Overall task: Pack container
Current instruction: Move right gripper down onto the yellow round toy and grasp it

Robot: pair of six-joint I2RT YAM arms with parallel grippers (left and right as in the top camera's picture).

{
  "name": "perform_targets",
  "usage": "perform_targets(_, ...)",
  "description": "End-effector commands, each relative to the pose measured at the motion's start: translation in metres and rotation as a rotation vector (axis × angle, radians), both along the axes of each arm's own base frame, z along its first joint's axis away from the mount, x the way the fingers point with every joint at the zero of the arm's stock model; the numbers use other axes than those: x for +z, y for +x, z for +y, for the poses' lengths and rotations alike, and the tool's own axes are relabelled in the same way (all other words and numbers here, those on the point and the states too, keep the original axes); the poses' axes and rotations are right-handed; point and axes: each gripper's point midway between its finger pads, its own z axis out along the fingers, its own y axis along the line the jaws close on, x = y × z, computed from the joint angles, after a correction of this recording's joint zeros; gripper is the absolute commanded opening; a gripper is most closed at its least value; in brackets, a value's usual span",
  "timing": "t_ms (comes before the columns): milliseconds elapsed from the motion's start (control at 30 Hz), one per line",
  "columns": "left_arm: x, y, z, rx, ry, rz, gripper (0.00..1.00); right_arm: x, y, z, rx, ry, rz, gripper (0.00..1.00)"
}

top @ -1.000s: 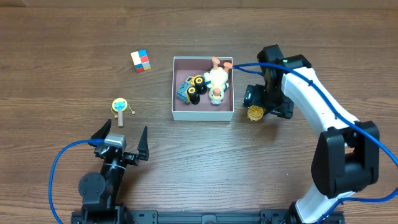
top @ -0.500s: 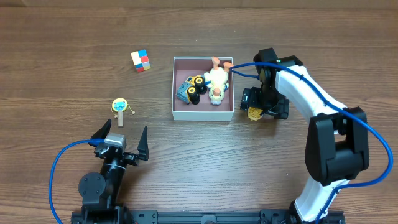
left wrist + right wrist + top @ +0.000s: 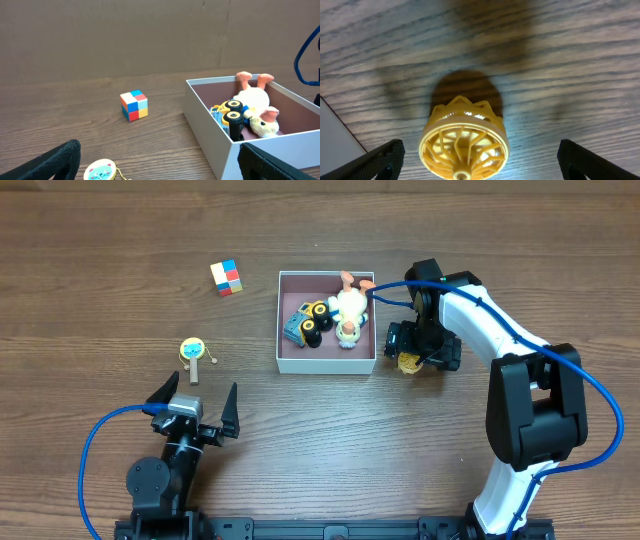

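The container (image 3: 325, 362) is a white square box with a pink inside, at the table's middle; it also shows in the left wrist view (image 3: 220, 134). It holds a blue and yellow toy truck (image 3: 310, 324) and a cream plush animal (image 3: 349, 310). My right gripper (image 3: 415, 358) is open just right of the box, directly above a yellow spoked wheel (image 3: 464, 145) that stands on the table between its fingers, untouched. My left gripper (image 3: 192, 402) is open and empty near the front left. A colourful cube (image 3: 227, 277) and a round cat-face toy (image 3: 192, 351) lie left of the box.
Blue cables run from both arms. The right arm reaches in from the front right. A corner of the box wall (image 3: 335, 135) shows at the left of the right wrist view.
My right gripper has moved left a little, closer to the box's right wall, staying over the yellow wheel. The left arm has not moved.
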Motion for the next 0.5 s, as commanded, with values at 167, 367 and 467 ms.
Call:
perform_targets(167,0.0006,-0.0001,0.0018,0.007,0.019,-0.011,1.0,-0.003,0.0022,0.0034,0.012,0.007,-0.009,0.96)
perform_targets(367,0.0006,-0.0001,0.0018,0.007,0.019,-0.011,1.0,-0.0033,0.0032,0.0036,0.012,0.008,-0.013,0.95)
perform_targets(467,0.0007,-0.0001,0.0018,0.007,0.019,-0.011,1.0,-0.0072,0.0009,0.003,0.012,0.007,-0.01,0.96)
